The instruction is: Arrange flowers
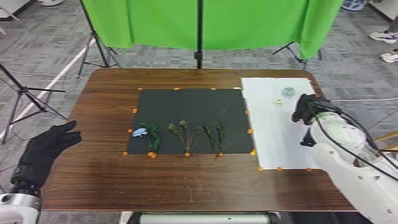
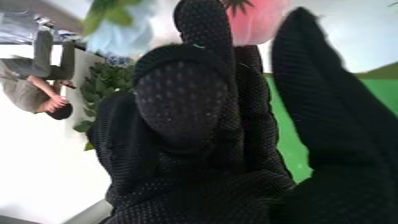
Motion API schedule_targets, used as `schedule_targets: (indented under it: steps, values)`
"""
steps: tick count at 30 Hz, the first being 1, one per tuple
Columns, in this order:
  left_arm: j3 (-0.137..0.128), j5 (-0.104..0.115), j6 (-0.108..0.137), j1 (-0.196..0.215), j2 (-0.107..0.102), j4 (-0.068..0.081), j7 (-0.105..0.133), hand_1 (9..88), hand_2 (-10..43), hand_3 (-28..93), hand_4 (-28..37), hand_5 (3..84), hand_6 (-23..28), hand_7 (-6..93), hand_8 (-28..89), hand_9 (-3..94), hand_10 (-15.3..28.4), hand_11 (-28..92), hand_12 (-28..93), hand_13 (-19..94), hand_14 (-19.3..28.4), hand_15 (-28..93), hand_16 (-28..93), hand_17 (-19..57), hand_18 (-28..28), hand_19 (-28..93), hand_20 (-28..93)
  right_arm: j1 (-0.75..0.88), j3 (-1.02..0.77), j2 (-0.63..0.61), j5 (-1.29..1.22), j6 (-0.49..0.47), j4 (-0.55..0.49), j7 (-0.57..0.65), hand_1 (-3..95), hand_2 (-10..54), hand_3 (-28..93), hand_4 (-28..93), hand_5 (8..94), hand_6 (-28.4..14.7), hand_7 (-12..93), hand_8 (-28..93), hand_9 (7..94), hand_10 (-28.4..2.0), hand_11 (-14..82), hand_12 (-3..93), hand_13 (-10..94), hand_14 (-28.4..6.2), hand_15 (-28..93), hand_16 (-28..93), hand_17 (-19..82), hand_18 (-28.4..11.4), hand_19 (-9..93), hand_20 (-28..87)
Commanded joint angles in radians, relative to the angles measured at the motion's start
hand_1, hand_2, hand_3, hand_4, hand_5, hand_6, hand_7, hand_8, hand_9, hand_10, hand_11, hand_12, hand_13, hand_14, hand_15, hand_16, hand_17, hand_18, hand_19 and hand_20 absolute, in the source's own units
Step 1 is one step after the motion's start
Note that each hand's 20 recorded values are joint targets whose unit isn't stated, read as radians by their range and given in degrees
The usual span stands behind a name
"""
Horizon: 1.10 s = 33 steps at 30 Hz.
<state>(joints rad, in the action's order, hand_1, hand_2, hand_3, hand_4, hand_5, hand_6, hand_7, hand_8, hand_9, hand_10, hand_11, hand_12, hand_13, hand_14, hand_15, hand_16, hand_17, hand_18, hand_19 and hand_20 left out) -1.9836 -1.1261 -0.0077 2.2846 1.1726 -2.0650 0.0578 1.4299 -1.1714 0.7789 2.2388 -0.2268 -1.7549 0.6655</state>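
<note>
In the head view, the left hand [image 1: 51,143] is open left of the black mat [image 1: 187,102]. The right hand [image 1: 307,106] is over the right side of the white sheet [image 1: 271,135]. On the mat lie a blue flower [image 1: 139,132], a leafy green stem [image 1: 155,137], a brownish sprig [image 1: 185,132] and dark green stems [image 1: 214,136]. A pale green bloom [image 1: 289,91] and a small pale one [image 1: 279,101] are beside the right hand. In the right wrist view, the right hand [image 2: 204,185] looks open, near a pale blue flower [image 2: 120,30], a pink flower [image 2: 258,20] and green leaves [image 2: 107,87].
The brown table [image 1: 169,187] extends around the mat and sheet, with orange tape pieces along their edges. Beyond its far edge hang green curtains [image 1: 160,25] with a dark stand pole [image 1: 199,30] between them. A black tripod [image 1: 22,92] stands at the left.
</note>
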Motion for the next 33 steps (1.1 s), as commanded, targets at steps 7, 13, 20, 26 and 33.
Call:
schedule_targets:
  steps: [7,13,20,26,33]
  values:
    - [-0.006,-0.005,-0.008,0.027,0.022,-0.008,-0.015,18.7,22.3,64,-28.3,44.9,7.1,7.9,-6,44.5,15.2,17,10,37,19.4,16,-1,10.0,12.7,11,19,0.03,0.015,0.001,-0.007,0.146,0.008,-0.015,64.0,-9.5,54,-17,78.4,-1.1,23,12,92.0,-8.6,8.3,40.9,94,0.0,51,38,61,-13.4,93,49]
    - [-0.015,-0.005,-0.005,0.034,0.019,-0.015,-0.016,18.8,22.3,64,-28.3,44.8,7.1,7.8,-6,44.5,15.2,17,10,37,19.4,16,-1,10.0,12.7,11,19,-0.036,-0.034,-0.014,-0.033,0.191,-0.112,-0.025,64.9,-9.5,54,-16,80.0,-1.6,24,13,92.9,-8.5,8.9,41.7,94,0.2,52,38,62,-13.1,93,49]
    - [-0.018,-0.001,-0.006,0.031,0.007,-0.012,-0.022,19.0,22.4,64,-28.3,44.9,7.2,7.8,-6,44.5,15.3,17,10,37,19.4,16,-1,10.0,12.7,11,19,-0.219,0.073,0.071,-0.304,0.275,-0.16,-0.109,64.7,-9.5,55,-15,80.0,-1.4,24,14,93.3,-8.5,9.3,42.2,94,0.2,52,38,62,-12.9,93,50]
    - [-0.003,0.002,0.005,0.016,0.0,-0.005,-0.01,19.0,22.5,64,-28.3,44.9,7.2,7.9,-6,44.6,15.3,18,10,37,19.4,16,-1,10.0,12.7,11,19,-0.334,0.199,0.284,-0.641,0.3,-0.042,-0.14,64.4,-9.5,55,-14,80.1,-1.7,24,15,93.3,-8.6,9.3,43.0,94,0.2,53,38,63,-13.0,93,51]
    - [0.016,-0.004,-0.008,-0.014,-0.019,0.005,-0.014,18.8,22.6,64,-28.3,44.9,7.1,8.0,-6,44.6,15.3,18,10,37,19.4,16,-1,9.8,12.9,12,19,-0.474,0.433,0.42,-0.799,0.294,0.113,-0.173,64.8,-9.5,54,-14,80.2,-1.8,24,15,93.2,-8.5,9.5,43.5,94,0.3,53,38,63,-12.9,93,51]
